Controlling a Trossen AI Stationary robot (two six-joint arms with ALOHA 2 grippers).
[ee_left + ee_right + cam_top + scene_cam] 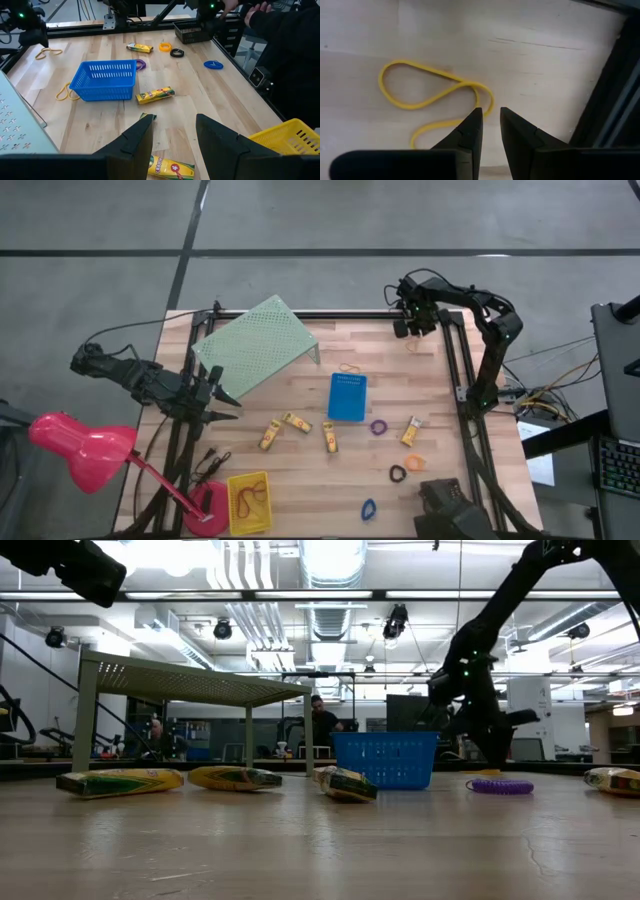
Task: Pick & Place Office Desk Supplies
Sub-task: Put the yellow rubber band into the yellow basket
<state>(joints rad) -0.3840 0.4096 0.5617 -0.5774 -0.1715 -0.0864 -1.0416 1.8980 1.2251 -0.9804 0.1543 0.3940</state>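
Below right gripper (490, 125), rubber band (427, 97) lies flat.

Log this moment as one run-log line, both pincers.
right pincer: far right corner, narrow gap, at rubber band, not gripped | left pincer: open, empty, left edge | blue bin: mid-table

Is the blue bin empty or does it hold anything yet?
Empty. The left wrist view looks into the blue bin and shows only its bare mesh floor; rubber bands lie outside it.

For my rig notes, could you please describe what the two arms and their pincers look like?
Both arms are dark, jointed and slender. The left pincer has two broad, flat black fingers with angled tips. The right pincer looks the same: matte black, wedge-shaped, unmarked. A small green light glows on the right arm.
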